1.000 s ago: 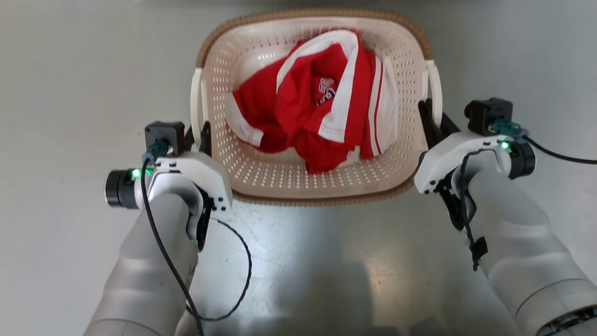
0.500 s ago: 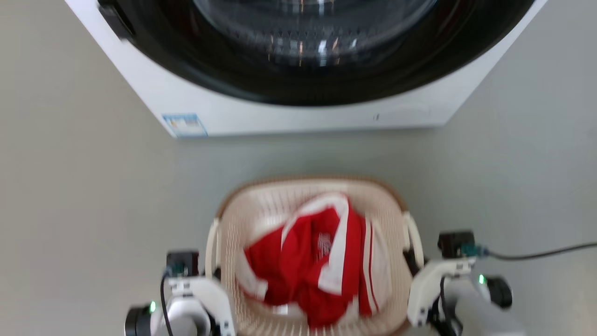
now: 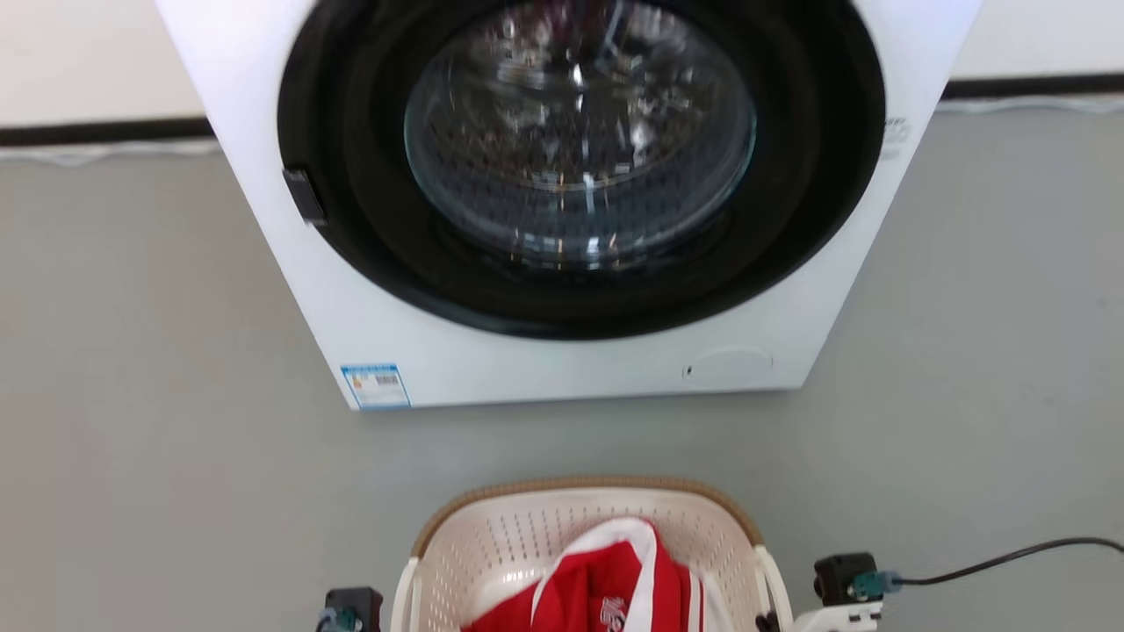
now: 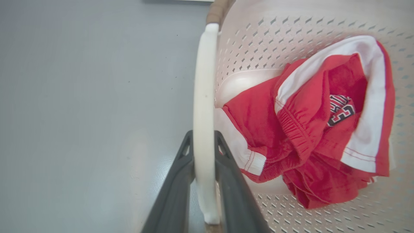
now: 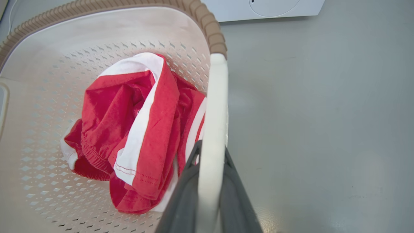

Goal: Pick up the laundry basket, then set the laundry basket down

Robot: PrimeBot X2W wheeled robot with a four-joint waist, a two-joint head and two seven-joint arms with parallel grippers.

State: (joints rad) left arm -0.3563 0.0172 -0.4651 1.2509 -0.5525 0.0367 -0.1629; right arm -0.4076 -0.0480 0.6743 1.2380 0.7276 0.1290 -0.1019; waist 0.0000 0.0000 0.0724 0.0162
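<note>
The laundry basket (image 3: 492, 544), cream and perforated with a brown woven-look rim, sits at the bottom of the head view, in front of the washing machine. A red and white garment (image 4: 307, 129) lies crumpled inside it. In the left wrist view my left gripper (image 4: 203, 137) is shut on the basket's white left loop handle (image 4: 203, 81), one dark finger on each side. My right gripper (image 5: 212, 149) grips the white right handle (image 5: 216, 97) the same way. Grey floor shows beneath both handles.
A white front-loading washing machine (image 3: 562, 369) with a round dark door (image 3: 580, 140) stands just beyond the basket; its base (image 5: 262, 6) is close to the far rim. A black cable (image 3: 992, 562) trails right from my right wrist. Grey floor lies on both sides.
The head camera has tilted up: the washing machine has come into view and the basket and arms have slid to the bottom edge. Both grippers stay at the handles.
</note>
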